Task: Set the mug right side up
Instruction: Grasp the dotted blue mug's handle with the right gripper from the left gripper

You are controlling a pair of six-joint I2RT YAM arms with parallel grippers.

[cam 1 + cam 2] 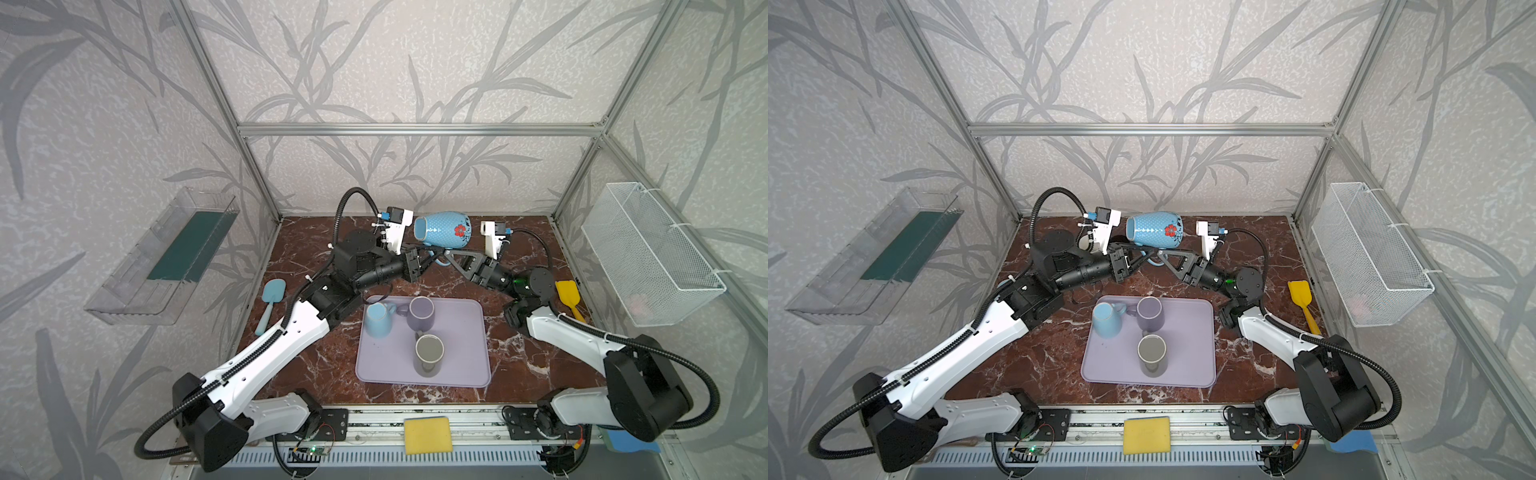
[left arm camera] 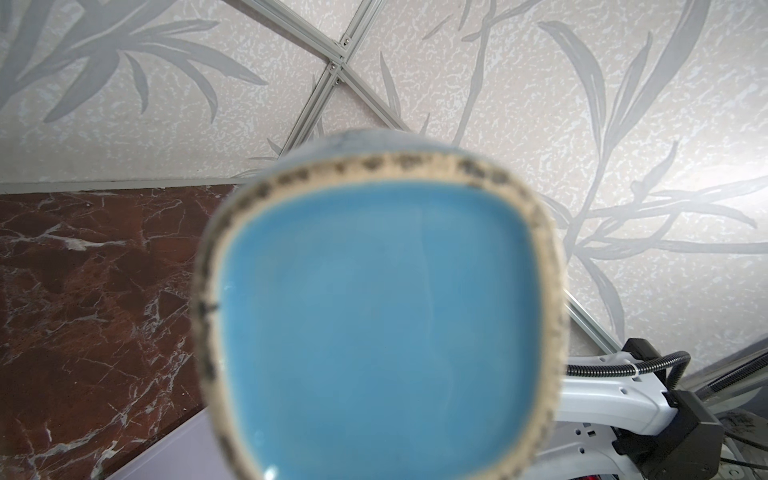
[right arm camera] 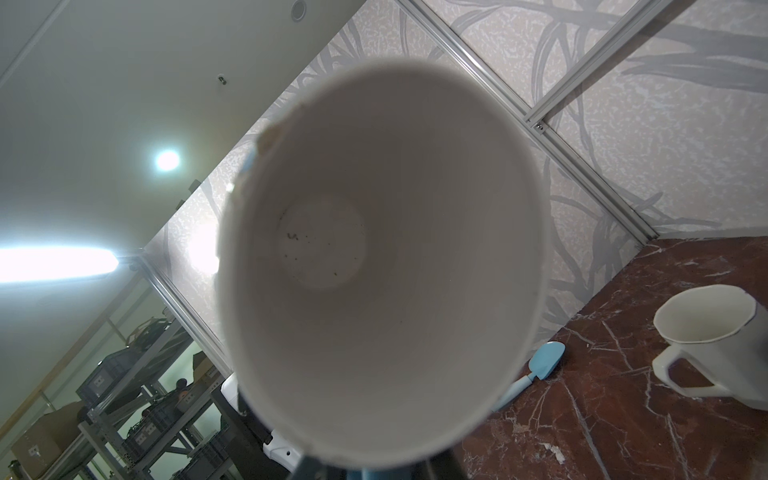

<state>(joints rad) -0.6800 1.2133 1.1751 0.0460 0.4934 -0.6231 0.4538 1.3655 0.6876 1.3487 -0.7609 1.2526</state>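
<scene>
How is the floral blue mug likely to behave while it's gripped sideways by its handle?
The floral mug looks like glazed ceramic: probably stiff, fairly heavy, slippery. Its rim is already chipped, so likely brittle. Gripped only at the handle, it may swing or twist.

Even, soft light across both top views, shadows faint and everything sharp. The mug fills both wrist views out of focus, and ceiling lamps glare white.
</scene>
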